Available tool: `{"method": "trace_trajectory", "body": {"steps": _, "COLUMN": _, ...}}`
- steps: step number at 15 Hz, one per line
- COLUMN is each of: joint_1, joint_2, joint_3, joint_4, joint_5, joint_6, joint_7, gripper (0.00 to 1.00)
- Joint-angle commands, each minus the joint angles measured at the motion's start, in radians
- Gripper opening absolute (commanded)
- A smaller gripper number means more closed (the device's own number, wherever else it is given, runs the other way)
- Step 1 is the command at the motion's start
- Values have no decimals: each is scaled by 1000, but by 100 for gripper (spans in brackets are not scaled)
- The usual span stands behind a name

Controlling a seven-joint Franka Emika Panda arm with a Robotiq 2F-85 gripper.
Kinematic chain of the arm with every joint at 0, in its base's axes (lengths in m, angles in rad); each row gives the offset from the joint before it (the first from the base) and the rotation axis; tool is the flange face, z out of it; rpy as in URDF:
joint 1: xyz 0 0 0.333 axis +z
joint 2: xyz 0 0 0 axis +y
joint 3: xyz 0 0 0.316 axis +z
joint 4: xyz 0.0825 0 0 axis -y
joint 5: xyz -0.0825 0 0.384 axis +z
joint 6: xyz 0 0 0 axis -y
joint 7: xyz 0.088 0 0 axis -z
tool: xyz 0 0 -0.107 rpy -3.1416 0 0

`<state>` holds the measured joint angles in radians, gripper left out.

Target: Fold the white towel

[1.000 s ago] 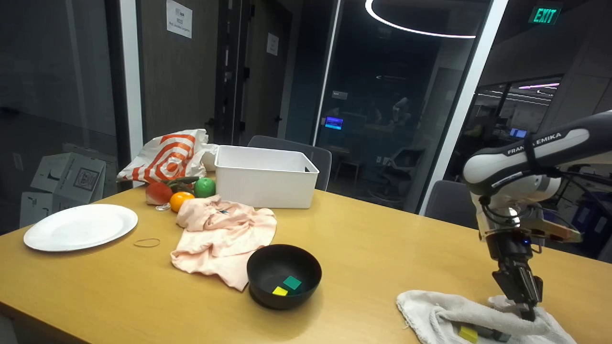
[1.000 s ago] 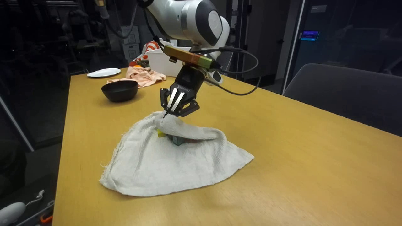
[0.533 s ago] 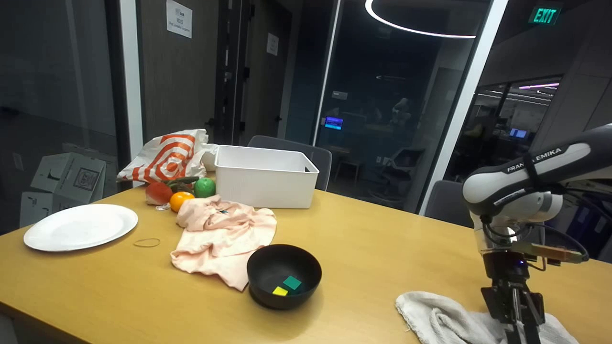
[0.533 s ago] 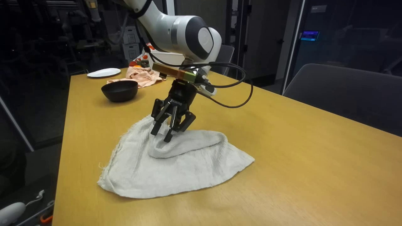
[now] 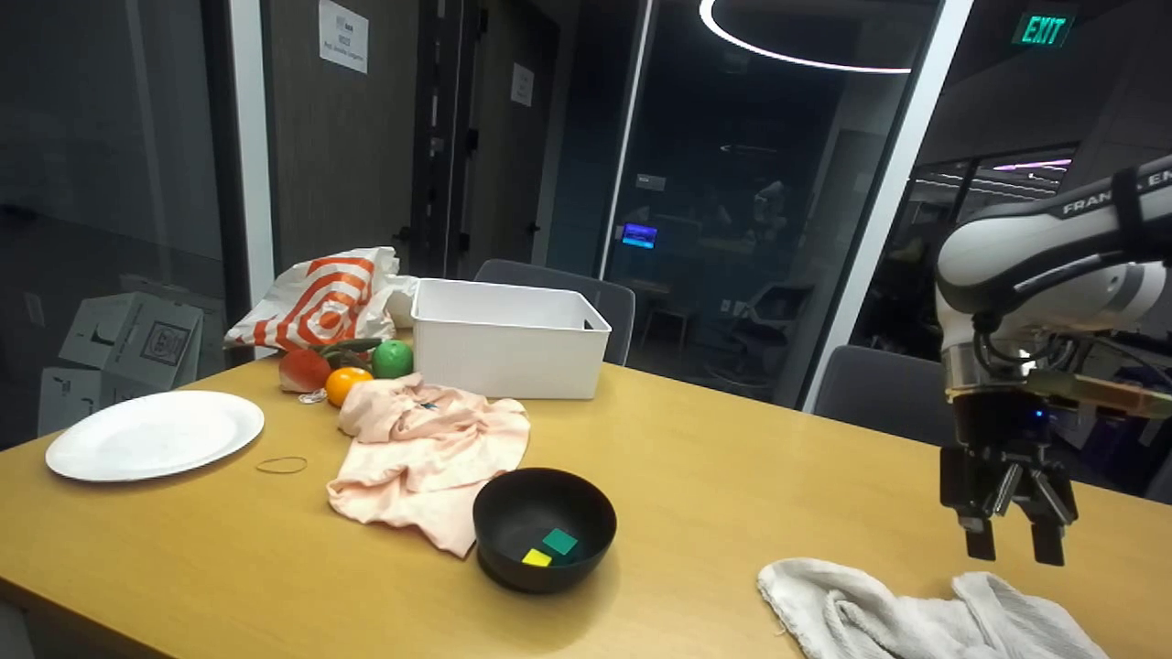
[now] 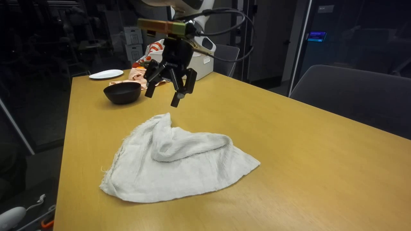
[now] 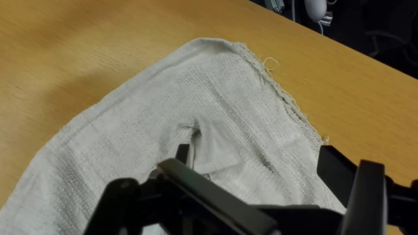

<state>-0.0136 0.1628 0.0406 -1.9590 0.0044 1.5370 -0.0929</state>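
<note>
The white towel (image 6: pixel 179 183) lies on the wooden table, its far part turned over into a loose, rumpled fold with a raised corner at the back. Only a piece of that towel (image 5: pixel 879 609) shows at the bottom of an exterior view. Above the cloth and clear of it hangs my gripper (image 6: pixel 162 95), fingers spread with nothing between them. In the wrist view the towel (image 7: pixel 137 111) fills the space below the wide-apart gripper (image 7: pixel 257 160), with a creased flap near one fingertip. What lies under the fold is hidden.
A black bowl (image 5: pixel 513 513) holding a yellow and a green piece stands on the table. Beyond it are a pink cloth (image 5: pixel 430 458), a white bin (image 5: pixel 504 361), a white plate (image 5: pixel 156 435) and toy fruit. A chair (image 6: pixel 353 96) stands beside the table.
The gripper has let go of the towel, opened and risen off it. The lifted edge has dropped forward, covering the yellow and grey-blue blocks that showed on the towel before.
</note>
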Motion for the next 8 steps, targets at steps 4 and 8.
{"method": "trace_trajectory", "body": {"steps": 4, "joint_1": 40, "joint_2": -121, "joint_3": 4, "joint_4": -96, "joint_5": -21, "joint_6": 1, "joint_7": 50, "gripper": 99}}
{"method": "trace_trajectory", "body": {"steps": 8, "joint_1": 51, "joint_2": -184, "joint_3": 10, "joint_4": -171, "joint_5": -42, "joint_6": 25, "joint_7": 81, "gripper": 100}}
